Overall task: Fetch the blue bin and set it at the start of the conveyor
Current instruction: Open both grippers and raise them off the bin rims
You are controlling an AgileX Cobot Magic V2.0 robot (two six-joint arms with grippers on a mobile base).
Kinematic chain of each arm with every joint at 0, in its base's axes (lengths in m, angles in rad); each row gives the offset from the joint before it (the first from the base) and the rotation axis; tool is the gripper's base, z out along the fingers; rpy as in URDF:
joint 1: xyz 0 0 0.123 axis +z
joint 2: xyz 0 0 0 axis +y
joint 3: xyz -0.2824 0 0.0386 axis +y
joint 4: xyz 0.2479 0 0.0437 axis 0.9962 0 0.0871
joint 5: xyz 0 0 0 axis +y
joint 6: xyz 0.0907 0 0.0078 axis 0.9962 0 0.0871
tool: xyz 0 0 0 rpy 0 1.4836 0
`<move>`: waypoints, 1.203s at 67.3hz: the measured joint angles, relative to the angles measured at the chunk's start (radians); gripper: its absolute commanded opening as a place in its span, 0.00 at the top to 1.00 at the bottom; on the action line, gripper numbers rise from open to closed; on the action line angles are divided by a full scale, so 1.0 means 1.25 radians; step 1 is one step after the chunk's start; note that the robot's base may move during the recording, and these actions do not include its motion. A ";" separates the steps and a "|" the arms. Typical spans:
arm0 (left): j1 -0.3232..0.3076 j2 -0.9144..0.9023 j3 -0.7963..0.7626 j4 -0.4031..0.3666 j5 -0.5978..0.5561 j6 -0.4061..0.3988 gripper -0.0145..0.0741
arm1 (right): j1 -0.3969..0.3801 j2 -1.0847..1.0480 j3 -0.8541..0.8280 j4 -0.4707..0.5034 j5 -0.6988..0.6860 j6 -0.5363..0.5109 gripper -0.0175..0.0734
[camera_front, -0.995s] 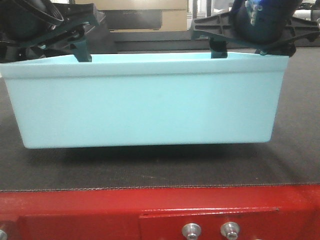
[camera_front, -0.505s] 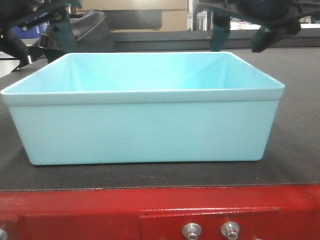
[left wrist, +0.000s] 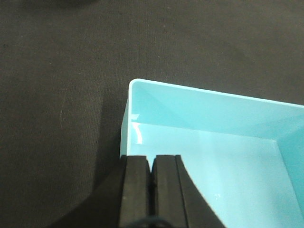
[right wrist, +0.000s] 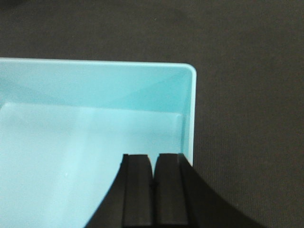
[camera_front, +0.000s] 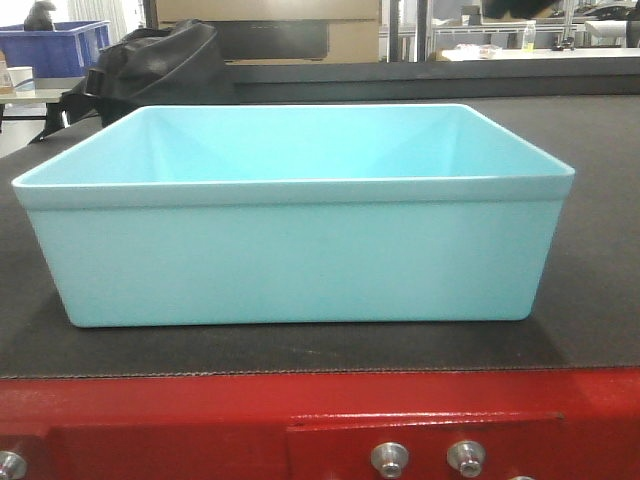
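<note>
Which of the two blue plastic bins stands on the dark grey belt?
The pale turquoise rectangular plastic bin, on the dark grey belt. The dark royal-blue plastic bin sits far behind, off it.

no readable text, labels, brands or numbers anywhere, all three views checked

A: Any diff vs 1 s ago?
B: Left gripper gone from front view, right one all but a tip at top edge; both were at far rim of blue bin (camera_front: pixel 295 255). Bin now flat on conveyor start (camera_front: pixel 300 350), more interior showing.
</note>
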 measured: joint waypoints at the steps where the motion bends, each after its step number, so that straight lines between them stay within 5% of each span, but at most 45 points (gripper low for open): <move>1: 0.000 -0.004 0.007 -0.002 -0.007 0.000 0.96 | 0.000 -0.005 0.011 -0.002 -0.010 0.000 0.99; 22: 0.000 -0.138 0.273 -0.035 -0.381 0.000 0.96 | 0.002 -0.176 0.246 -0.034 -0.301 -0.003 0.99; 34: 0.000 -0.239 0.395 0.082 -0.525 0.000 0.96 | 0.002 -0.281 0.321 -0.082 -0.357 -0.003 0.99; 46: 0.000 -0.355 0.437 0.131 -0.542 0.000 0.96 | 0.002 -0.406 0.378 -0.099 -0.363 -0.004 0.99; 81: 0.000 -0.547 0.441 0.138 -0.533 0.000 0.96 | 0.002 -0.591 0.394 -0.102 -0.405 -0.004 0.99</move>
